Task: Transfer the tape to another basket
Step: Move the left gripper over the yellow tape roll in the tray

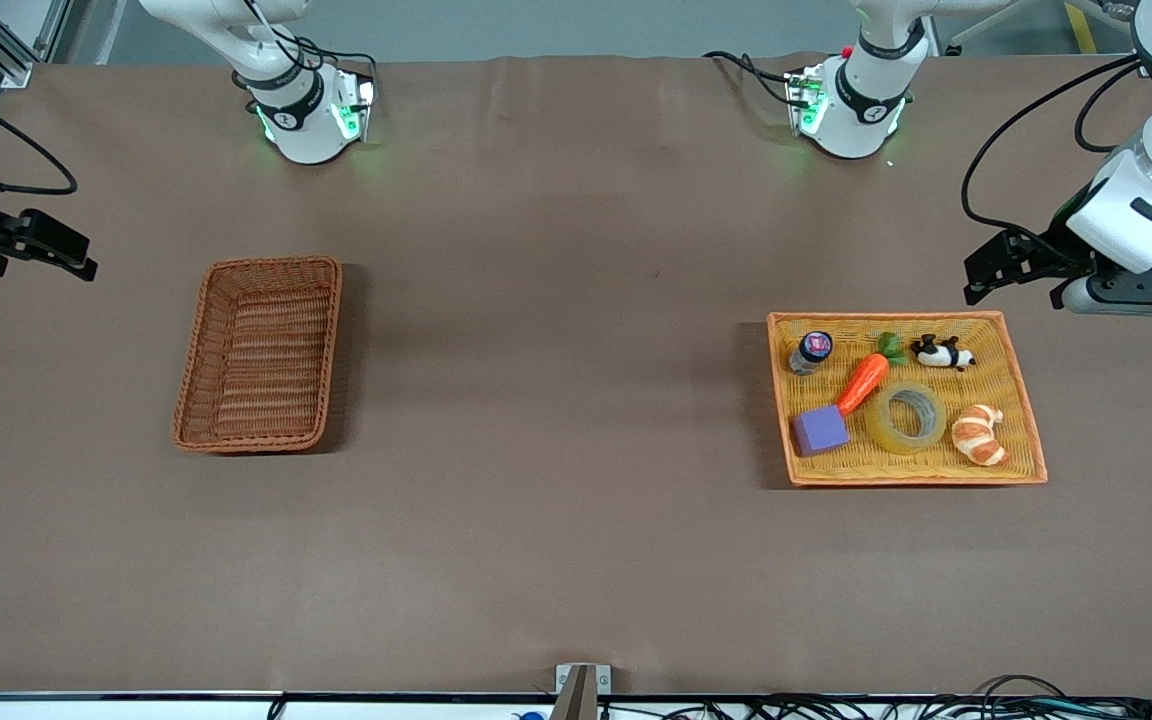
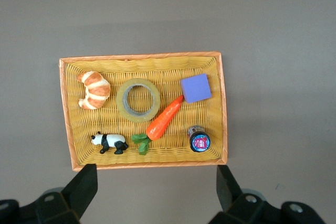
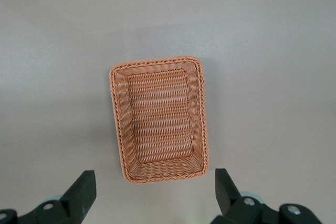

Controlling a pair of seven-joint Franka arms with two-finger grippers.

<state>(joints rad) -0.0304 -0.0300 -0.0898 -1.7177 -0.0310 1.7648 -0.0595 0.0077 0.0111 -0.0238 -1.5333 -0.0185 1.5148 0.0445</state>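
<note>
The tape (image 1: 906, 417) is a translucent yellowish ring lying flat in the orange-yellow woven tray (image 1: 921, 481), between a toy carrot and a croissant; the left wrist view shows the tape (image 2: 138, 99) too. The reddish-brown basket (image 1: 258, 355) stands empty toward the right arm's end of the table, and the same basket (image 3: 157, 124) fills the right wrist view. My left gripper (image 1: 976, 280) hangs open over bare table just off the tray's rim, its jaws (image 2: 156, 174) holding nothing. Off the basket's side, my right gripper (image 1: 84, 258) is held open and empty over the table (image 3: 155, 178).
Sharing the tray with the tape are a croissant (image 1: 978, 435), a toy carrot (image 1: 866, 378), a purple block (image 1: 820, 430), a panda figure (image 1: 942, 352) and a small capped bottle (image 1: 811, 352). Brown tabletop stretches between basket and tray.
</note>
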